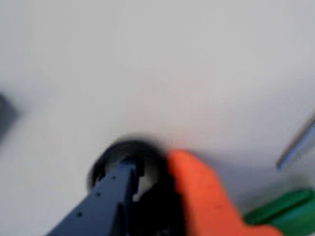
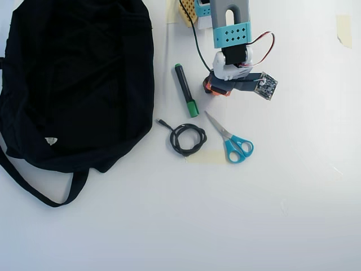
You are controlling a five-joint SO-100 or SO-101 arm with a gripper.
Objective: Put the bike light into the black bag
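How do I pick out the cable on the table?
In the overhead view, start at the black bag on the left. Just right of its lower edge, below the marker and left of the scissors, lies the cable. It is the only thin black loop, with a loose end toward the bag.

We see only a white tabletop [image 2: 293,214] filling the overhead view — no wall, floor or window shows. The light falls evenly and bright, with soft, short shadows. Pale tape strips sit on it — one at the upper right edge [image 2: 343,28], another near the middle [image 2: 206,157].
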